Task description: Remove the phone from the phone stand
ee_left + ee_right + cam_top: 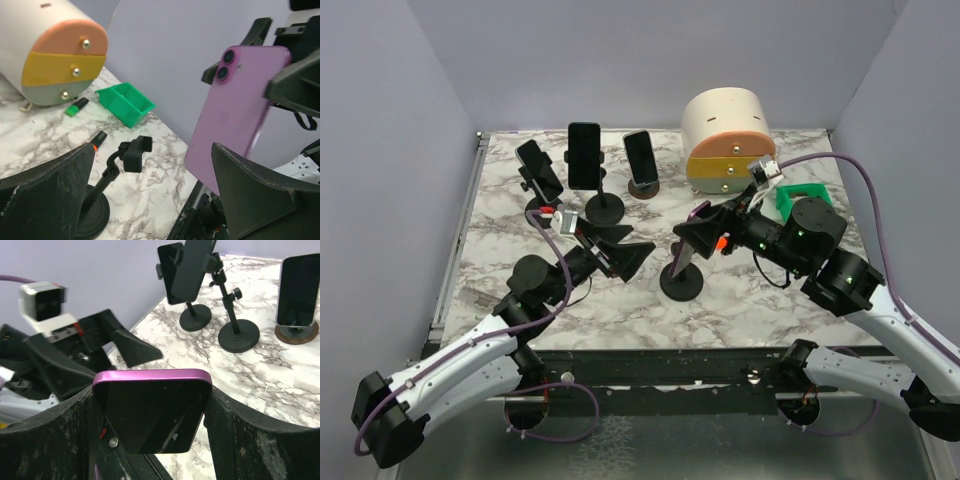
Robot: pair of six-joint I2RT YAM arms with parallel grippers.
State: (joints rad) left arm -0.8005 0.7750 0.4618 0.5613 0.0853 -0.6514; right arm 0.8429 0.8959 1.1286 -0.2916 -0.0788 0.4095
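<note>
One purple phone (152,410) clamped in right jaws, lower end in view, left jaws wide, empty.

Soft, even light falls from above and is bright in all 3 views, with no hard shadows. The overhead view is sharp: the marble table (740,290) shows only faint, short shadows around the round stand base (681,283) at centre, and the bottom edge is dimmer. In the right wrist view the phone (152,410) screen carries pale reflections. The dark fingers (45,195) of the other arm in both wrist views are slightly blurred.
</note>
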